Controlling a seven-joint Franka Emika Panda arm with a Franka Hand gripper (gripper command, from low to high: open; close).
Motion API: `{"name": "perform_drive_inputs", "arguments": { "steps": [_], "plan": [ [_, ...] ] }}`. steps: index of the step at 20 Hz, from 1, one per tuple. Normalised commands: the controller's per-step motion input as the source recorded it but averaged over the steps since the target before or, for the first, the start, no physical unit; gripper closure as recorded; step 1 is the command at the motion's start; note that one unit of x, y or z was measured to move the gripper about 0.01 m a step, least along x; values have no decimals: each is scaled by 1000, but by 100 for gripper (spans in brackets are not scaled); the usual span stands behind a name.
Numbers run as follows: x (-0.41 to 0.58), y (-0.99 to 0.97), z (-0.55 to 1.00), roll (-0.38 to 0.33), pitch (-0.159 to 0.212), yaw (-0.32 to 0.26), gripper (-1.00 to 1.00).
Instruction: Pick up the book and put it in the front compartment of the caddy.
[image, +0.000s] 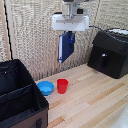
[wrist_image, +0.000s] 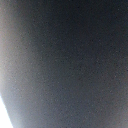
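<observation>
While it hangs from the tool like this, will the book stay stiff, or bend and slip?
The book hangs almost straight below the tool without sagging, so it is probably stiff. It is held only near its top edge, so it may swing during travel. Its cover looks smooth, so it could slip.

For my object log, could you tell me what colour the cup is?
The cup is red, seen best in the exterior view.

One book (image: 65, 47), one caddy (image: 20, 95), one red cup (image: 62, 86), one blue bowl (image: 45, 88) and one black boxy appliance (image: 109, 52) are in sight.
</observation>
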Motion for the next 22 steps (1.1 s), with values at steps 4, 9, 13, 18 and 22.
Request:
{"name": "perform_drive_inputs", "arguments": {
  "steps": [4,9,13,18,22],
  "plan": [
    [-114,482,386,0,0,-176,100],
    [-167,492,413,0,0,-149,100],
    [-177,516,420,-5,0,-133,100],
    [-183,544,375,-16,13,-122,100],
    [-190,594,320,-20,40,-95,100]
  ]
}}
